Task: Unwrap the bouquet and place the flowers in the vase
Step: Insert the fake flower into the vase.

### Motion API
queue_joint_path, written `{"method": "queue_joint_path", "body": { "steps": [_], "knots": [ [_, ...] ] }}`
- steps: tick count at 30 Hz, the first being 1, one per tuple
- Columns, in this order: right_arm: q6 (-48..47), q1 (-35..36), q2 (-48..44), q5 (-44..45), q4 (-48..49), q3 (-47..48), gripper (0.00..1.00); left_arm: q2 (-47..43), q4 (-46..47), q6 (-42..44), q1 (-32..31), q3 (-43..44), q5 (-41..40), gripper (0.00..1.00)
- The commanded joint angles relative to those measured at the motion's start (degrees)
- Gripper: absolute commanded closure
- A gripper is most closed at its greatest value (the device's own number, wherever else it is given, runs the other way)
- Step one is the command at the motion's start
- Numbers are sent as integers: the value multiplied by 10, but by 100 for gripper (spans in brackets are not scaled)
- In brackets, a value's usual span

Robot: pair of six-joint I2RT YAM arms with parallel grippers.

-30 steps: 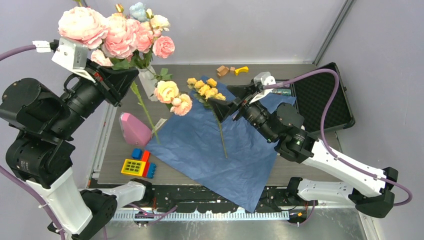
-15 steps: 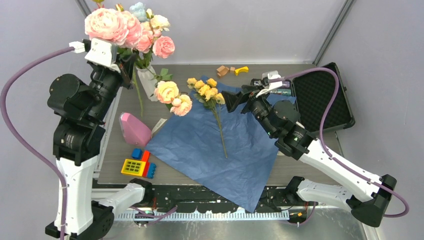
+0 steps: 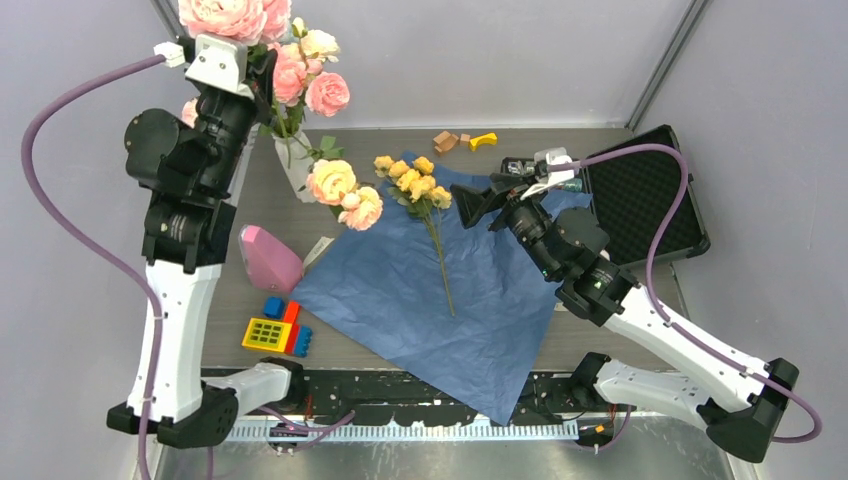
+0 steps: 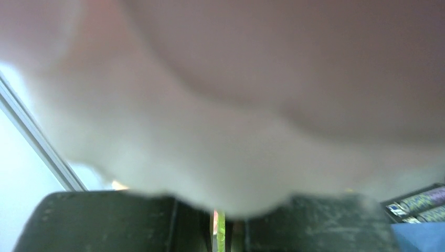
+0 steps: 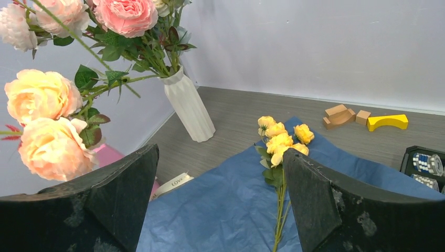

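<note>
**Top view.** Crinkled blue paper [image 3: 420,300] lies spread flat on the table [image 3: 370,140], its near corner hanging over the table's near edge; the yellow roses [image 3: 412,178] lie on the paper's far part, stems pointing toward the near edge; an open black case [image 3: 640,200] lines the right edge; a pink block [image 3: 268,260] and toy bricks [image 3: 278,325] sit along the left; bare tabletop shows between the vase [image 3: 297,165] and the wooden blocks [image 3: 452,141] at the far edge. The vase stands upright at the far left, with pink and peach blooms [image 3: 340,190] in it.

**Left gripper** [image 3: 265,88]: high above the vase; jaws closed on the thin green stem [image 4: 221,242] of a pink flower [image 3: 225,15]; whether the stem's lower end is in the vase cannot be told.

**Right gripper** [image 5: 220,153]: above the paper, just beside the yellow roses; jaws wide apart, gripping and touching nothing.
</note>
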Motion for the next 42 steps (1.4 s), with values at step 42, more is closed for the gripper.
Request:
{"method": "queue_joint_path", "body": {
  "steps": [42],
  "knots": [
    [5, -16, -13, 0, 26, -16, 6, 83, 413, -210, 225, -151, 140, 100]
  ]
}}
